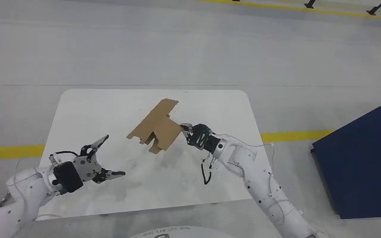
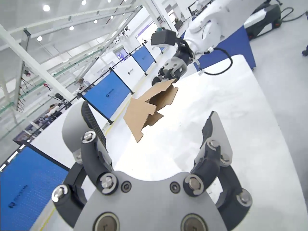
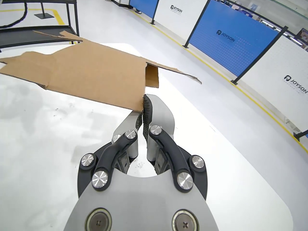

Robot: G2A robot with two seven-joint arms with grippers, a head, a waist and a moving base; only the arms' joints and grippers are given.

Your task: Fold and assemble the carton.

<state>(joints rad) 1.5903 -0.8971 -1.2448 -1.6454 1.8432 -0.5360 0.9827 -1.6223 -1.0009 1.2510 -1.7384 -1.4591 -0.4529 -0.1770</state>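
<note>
A flattened brown carton hangs lifted over the middle of the white table, its flaps partly spread. My right gripper is shut on the carton's near corner. In the right wrist view the carton stretches away from the pinched edge, where the gripper clamps it. My left gripper stands open near the table's front left, well apart from the carton. The left wrist view shows its spread fingers with nothing between them, the carton and the right gripper beyond.
A dark blue panel stands off the table's right side. Yellow floor lines run past the table. Blue and white partition boards and a black rack stand in the room behind.
</note>
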